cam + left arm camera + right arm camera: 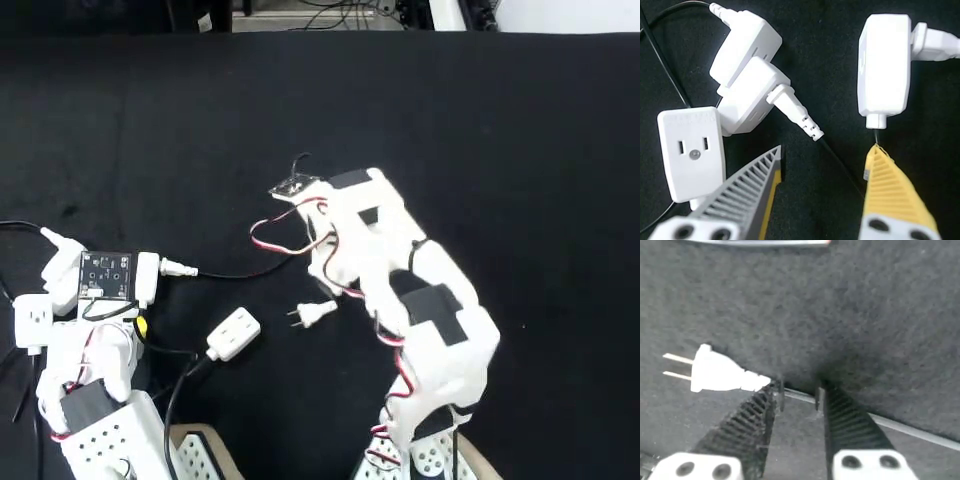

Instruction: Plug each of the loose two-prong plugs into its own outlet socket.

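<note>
I see the small white two-prong plug (pixel 318 314) lying flat on the black table (pixel 520 150) at centre frame, prongs pointing left. My right gripper (pixel 797 396) is slightly apart, straddling its thin cord (pixel 900 427) just behind the plug. My left gripper (pixel 826 150) is wide apart and holds nothing.

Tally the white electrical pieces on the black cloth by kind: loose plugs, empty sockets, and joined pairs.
Loose two-prong plug: 1
Empty outlet sockets: 2
Joined plug-and-socket pairs: 3
Total: 6
</note>
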`<move>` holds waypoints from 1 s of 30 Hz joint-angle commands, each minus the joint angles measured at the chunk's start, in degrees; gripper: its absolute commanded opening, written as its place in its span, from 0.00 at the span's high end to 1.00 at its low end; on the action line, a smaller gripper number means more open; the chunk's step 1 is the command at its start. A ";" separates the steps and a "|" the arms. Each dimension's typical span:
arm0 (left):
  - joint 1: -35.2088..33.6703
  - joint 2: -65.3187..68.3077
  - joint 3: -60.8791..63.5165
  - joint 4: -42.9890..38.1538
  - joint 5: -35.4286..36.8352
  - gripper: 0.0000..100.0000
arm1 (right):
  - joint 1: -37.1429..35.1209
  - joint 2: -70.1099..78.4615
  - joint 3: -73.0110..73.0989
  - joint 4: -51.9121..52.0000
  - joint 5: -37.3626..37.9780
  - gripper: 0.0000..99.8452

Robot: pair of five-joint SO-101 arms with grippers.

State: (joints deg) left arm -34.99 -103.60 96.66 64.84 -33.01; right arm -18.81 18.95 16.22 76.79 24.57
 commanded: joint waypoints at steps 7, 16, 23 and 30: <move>0.31 -0.53 0.75 0.62 0.26 0.73 | 1.67 3.30 -11.47 0.26 0.62 0.89; 0.31 -0.53 0.75 0.62 0.26 0.73 | -0.79 -3.65 -6.37 15.03 -1.93 0.90; 0.22 -0.53 0.75 0.62 0.26 0.73 | -5.63 -12.00 9.19 0.62 -1.67 0.92; 0.22 -0.53 0.75 0.62 0.26 0.73 | -1.58 -10.15 5.85 -11.08 -1.76 0.92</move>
State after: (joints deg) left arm -34.99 -103.60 96.66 64.84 -32.92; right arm -22.86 10.15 25.19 68.88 23.34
